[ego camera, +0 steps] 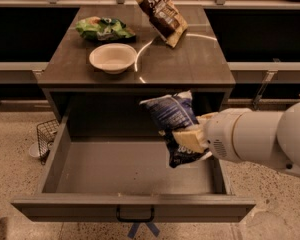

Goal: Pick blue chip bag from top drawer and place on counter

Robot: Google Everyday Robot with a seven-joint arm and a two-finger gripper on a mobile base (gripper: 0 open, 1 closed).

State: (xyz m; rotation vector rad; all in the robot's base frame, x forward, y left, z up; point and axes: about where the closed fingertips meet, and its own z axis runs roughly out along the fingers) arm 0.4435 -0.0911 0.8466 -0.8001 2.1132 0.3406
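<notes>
Blue chip bag (172, 116) hangs in the air over the right half of the open top drawer (115, 171), clear of its floor, crumpled top tilted up-left and just under the front edge of the counter (190, 59). Gripper (194, 130) clamped on the bag's lower right side, tan fingers (187, 137) pinching the foil. Risks, as judged: 1) the bag's top catches the counter lip on a straight rise, since it sits close beneath that edge; 2) slick crumpled foil slides out of a side pinch; 3) at set-down the bag knocks the white bowl (113, 57) or the brown bag (160, 11); the green bag (104, 28) lies farther off. Arm (260, 136) enters from the right, forearm roughly level, wrist pointing left over the drawer's right wall
</notes>
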